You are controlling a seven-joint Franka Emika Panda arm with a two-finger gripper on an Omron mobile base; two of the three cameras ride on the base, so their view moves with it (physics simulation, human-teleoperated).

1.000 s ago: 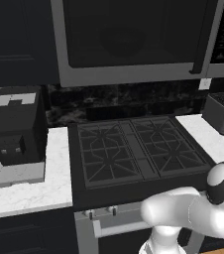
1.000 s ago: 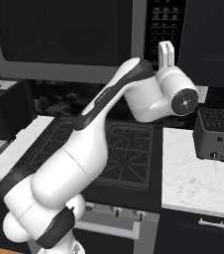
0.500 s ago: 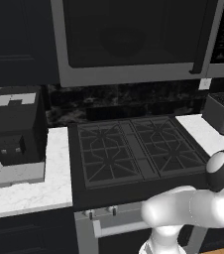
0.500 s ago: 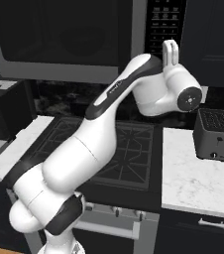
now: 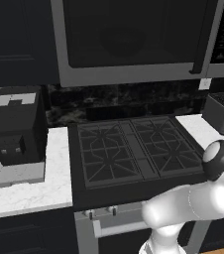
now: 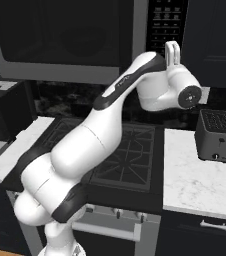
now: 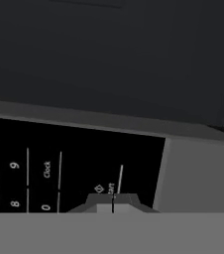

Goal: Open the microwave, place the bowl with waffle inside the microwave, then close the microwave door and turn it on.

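The microwave (image 5: pixel 134 74) hangs above the stove with the microwave door (image 5: pixel 129 34) shut, its black bar handle (image 5: pixel 206 39) at the right edge. My gripper (image 6: pixel 172 46) points up at the lower part of the black keypad strip (image 6: pixel 166 25), jaws shut with nothing between them. In the hand view the gripper (image 7: pixel 113 201) sits right at the keypad (image 7: pixel 44 168), just below the start key (image 7: pixel 111 188); whether it touches I cannot tell. The bowl with waffle is hidden; the dark glass shows nothing clear behind it.
A black gas stove (image 5: pixel 134 149) lies below the microwave. A small grey toaster (image 6: pixel 215 135) stands on the right counter, close under my hand. A black coffee machine (image 5: pixel 16 124) stands on the left counter (image 5: pixel 29 193).
My hand has crept up and slightly right toward the keypad, and the elbow has swung right. The jaws stayed shut and the door stayed closed.
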